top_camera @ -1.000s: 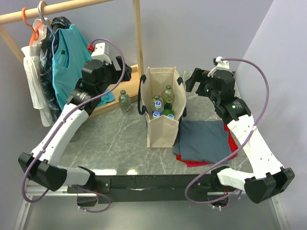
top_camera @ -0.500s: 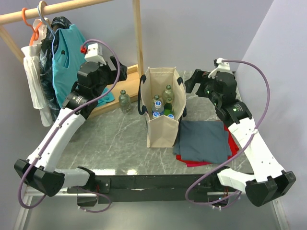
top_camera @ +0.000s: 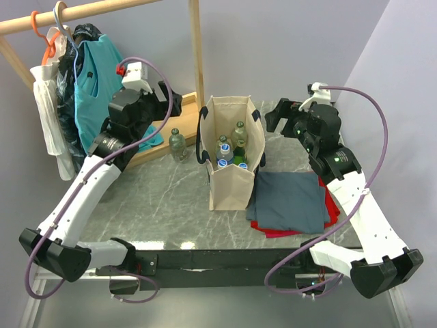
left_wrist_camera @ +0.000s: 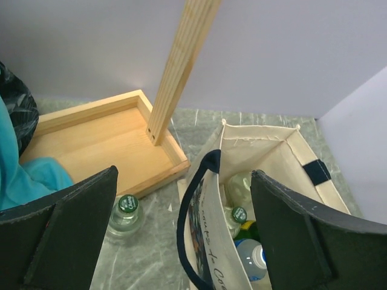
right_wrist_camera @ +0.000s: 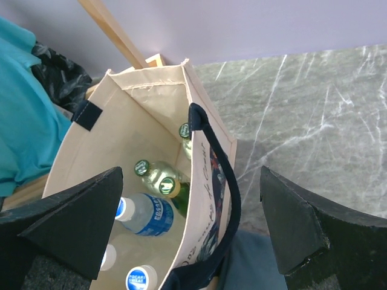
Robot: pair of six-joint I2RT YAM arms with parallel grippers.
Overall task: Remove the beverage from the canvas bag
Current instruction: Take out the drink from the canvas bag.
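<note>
Top external view: the canvas bag (top_camera: 231, 183) stands upright mid-table with several bottles (top_camera: 224, 147) inside. The left gripper (left_wrist_camera: 183, 175) and right gripper (right_wrist_camera: 190, 172) hover on either side, both spread wide and empty. The soft bag may tip, or its navy handle (right_wrist_camera: 230, 175) may snag a descending gripper.

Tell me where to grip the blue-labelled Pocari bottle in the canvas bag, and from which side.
Grip the blue-labelled Pocari bottle at its neck, under the white cap, coming straight down through the open mouth. It stands roughly upright among other bottles, and the walls of the canvas bag rise above them, so a side approach looks blocked.
</note>
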